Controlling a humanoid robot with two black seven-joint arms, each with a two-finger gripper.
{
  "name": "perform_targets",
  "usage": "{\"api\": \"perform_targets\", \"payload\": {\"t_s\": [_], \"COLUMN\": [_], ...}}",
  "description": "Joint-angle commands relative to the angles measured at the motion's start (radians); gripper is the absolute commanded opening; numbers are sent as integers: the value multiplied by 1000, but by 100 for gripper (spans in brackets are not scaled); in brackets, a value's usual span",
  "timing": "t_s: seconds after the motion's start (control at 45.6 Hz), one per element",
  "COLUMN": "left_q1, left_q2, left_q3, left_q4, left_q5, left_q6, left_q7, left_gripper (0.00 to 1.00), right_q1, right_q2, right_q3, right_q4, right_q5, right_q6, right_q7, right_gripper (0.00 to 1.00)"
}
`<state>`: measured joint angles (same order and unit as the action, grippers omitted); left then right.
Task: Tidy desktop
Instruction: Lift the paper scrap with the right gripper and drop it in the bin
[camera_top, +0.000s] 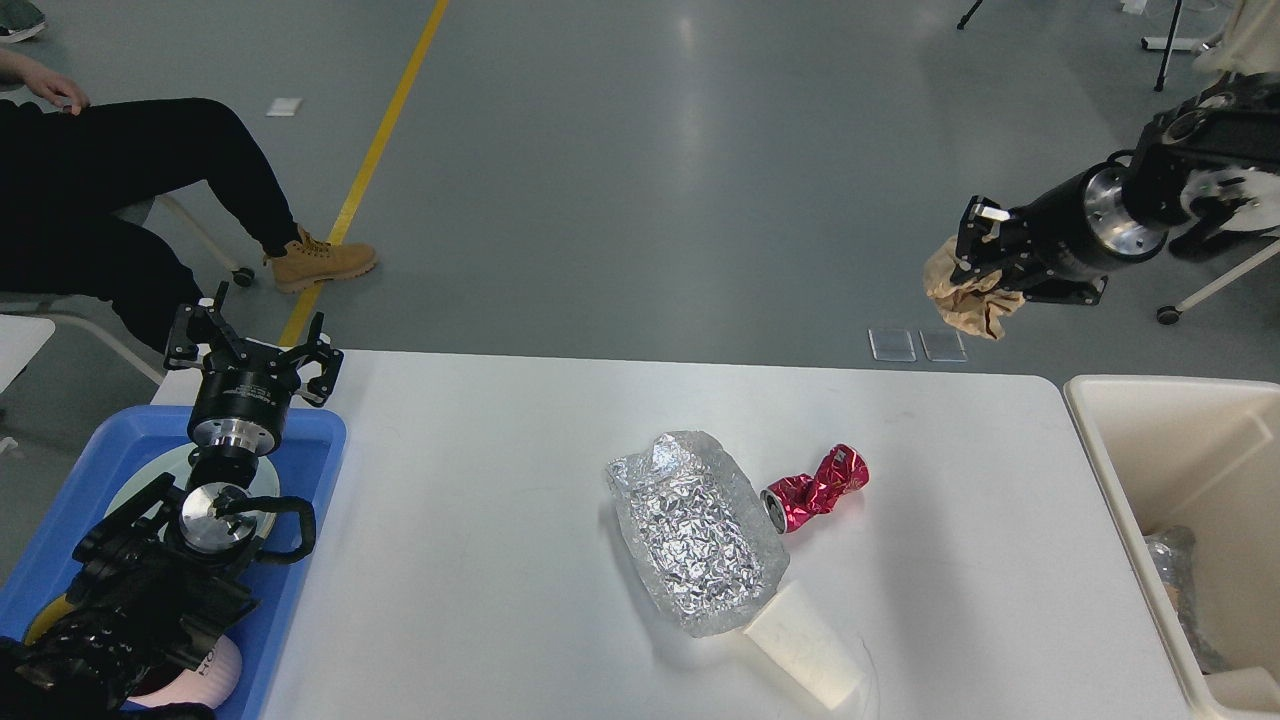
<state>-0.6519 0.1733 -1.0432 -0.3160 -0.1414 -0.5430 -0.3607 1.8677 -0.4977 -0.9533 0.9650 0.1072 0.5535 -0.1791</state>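
Desktop (480, 520) with paper cup (805, 650) against foil (695, 540).

Foil tray (695, 535), crushed can (817, 488), paper cup (805, 645) crowd mid-desktop (480, 500); left stretch bare.

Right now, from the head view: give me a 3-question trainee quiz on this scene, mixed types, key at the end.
1. True or false: the right gripper is empty.
2. Which item touches the crumpled foil tray at its near end? A) white paper cup B) crushed red can C) blue tray
3. Fill in: the left gripper hovers open above the ____ tray.

Key: 1 false, it grips crumpled brown paper; 2 A; 3 blue.
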Motion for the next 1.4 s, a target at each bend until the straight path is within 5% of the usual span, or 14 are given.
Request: {"api": "perform_targets", "payload": {"t_s": [0.0,0.197,0.372,0.504,0.723,1.052,1.095,1.161,1.183,1.38], "left_q1": [0,0,0,0,0,0,0,0,0,0], "left_q2": [0,0,0,0,0,0,0,0,0,0], "left_q3": [0,0,0,0,2,0,0,2,0,2], "left_q4": [0,0,0,0,0,0,0,0,0,0], "left_q5": [0,0,0,0,0,0,0,0,0,0], "left_q6": [0,0,0,0,-2,0,0,0,0,-2], "left_q7": [0,-1,0,0,0,0,0,0,-1,-1], "left_gripper": [97,97,97,97,97,97,97,97,97,97], "right_q1": [129,189,128,-17,-321,-785,-815,-844,-849,-884], "right_q2": [-67,-130,-142,-185,-286,-226,-211,-188,-179,-156], "right_q3": [-1,-2,-77,-119,-76,54,61,73,83,102], "right_q4": [32,38,-5,-63,-236,-371,-402,-454,-472,-488], "right_q5": [0,0,0,0,0,0,2,2,2,2], "right_q6": [101,143,4,-128,-175,-351,-354,-363,-371,-366], "right_q7": [3,4,1,0,1,9,9,9,9,9], "right_gripper": [0,0,0,0,0,0,26,87,100,100]}}
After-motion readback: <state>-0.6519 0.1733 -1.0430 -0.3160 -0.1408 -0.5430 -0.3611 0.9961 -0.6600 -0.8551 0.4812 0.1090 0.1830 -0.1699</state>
